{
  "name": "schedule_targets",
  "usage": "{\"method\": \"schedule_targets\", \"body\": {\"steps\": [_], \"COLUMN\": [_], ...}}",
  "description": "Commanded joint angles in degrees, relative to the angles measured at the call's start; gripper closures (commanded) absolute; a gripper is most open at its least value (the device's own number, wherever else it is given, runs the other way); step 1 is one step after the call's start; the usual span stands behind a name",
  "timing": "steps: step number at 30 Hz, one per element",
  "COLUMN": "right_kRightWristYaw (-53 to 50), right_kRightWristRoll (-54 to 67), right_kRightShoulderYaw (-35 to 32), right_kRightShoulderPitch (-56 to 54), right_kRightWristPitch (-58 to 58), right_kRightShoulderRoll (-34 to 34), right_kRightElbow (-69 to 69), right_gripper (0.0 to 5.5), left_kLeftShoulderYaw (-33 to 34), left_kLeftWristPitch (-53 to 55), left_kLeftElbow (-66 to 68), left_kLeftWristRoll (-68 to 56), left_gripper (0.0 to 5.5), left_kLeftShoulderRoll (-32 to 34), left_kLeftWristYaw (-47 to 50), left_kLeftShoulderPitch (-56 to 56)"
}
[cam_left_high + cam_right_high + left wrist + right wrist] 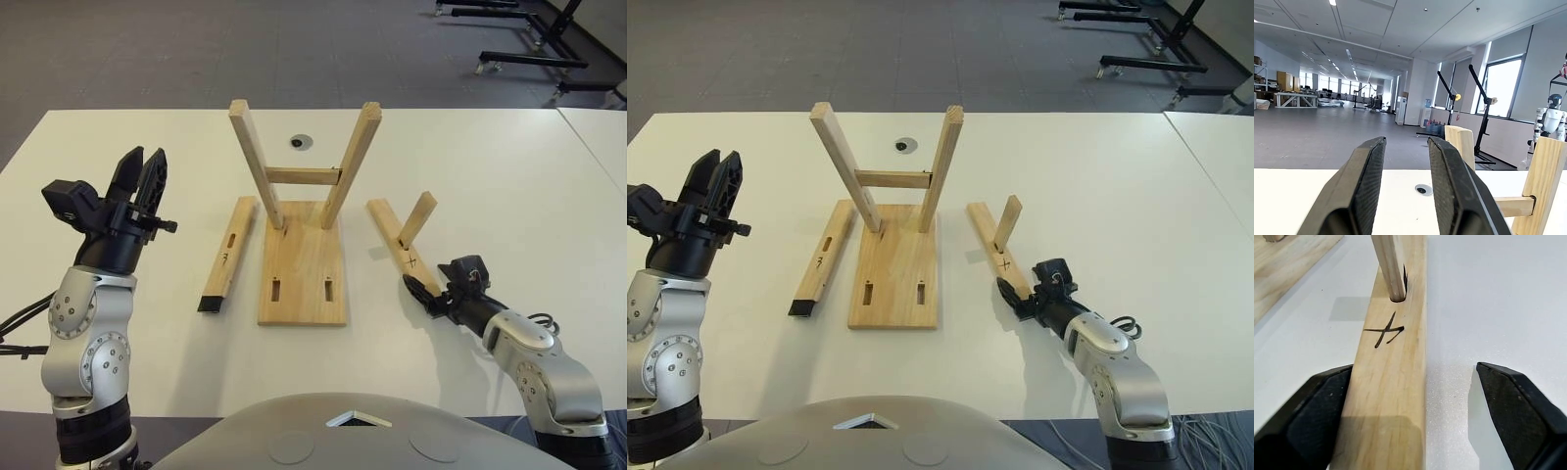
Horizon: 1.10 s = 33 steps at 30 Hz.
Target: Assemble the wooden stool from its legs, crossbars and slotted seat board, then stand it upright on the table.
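Lower right of the frame: the right gripper (421,290) is spread wide around the near end of the leg (390,230) lying on the counter (509,176), with its crossbar (418,215) poking up from the slot. One finger looks to touch the wood and the other stands apart. It should centre itself before pinching, or the leg may skid sideways. The seat board (304,284) lies flat at centre frame. The left gripper (144,157) is raised at left, fingers slightly parted, holding nothing.
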Motion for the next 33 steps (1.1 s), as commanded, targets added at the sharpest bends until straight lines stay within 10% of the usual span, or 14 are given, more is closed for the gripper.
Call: {"method": "schedule_targets", "body": {"steps": [1,11,18,23,33], "right_kRightWristYaw": [3.03,14.89,10.44,1.59,1.63], "right_kRightWristRoll": [-3.79,-1.11,-3.12,1.02,8.56], "right_kRightShoulderYaw": [0.31,-4.46,-5.0,-3.4,-9.27], "right_kRightShoulderPitch": [-1.05,-8.79,-8.14,-24.92,-47.38], "right_kRightWristPitch": [-3.39,-8.07,-17.41,-18.11,-27.62], "right_kRightShoulderRoll": [-4.64,-10.21,-2.96,9.84,14.09], "right_kRightElbow": [3.38,18.52,19.15,17.93,24.42], "right_gripper": [1.58,3.4,3.4,3.4,3.4], "left_kLeftShoulderYaw": [-0.79,-1.64,-1.45,-1.15,-1.63], "left_kLeftWristPitch": [0.27,-1.86,-6.07,-6.78,-5.23], "left_kLeftElbow": [0.72,2.47,6.77,11.14,15.32], "left_kLeftWristRoll": [0.96,3.29,5.43,3.34,-1.93], "left_gripper": [3.95,3.95,3.95,3.95,3.95], "left_kLeftShoulderRoll": [-0.36,-2.4,-3.93,-2.28,1.71], "left_kLeftWristYaw": [0.43,1.71,1.34,-2.49,-11.81], "left_kLeftShoulderPitch": [-0.48,-1.75,-3.73,-8.33,-16.11]}}
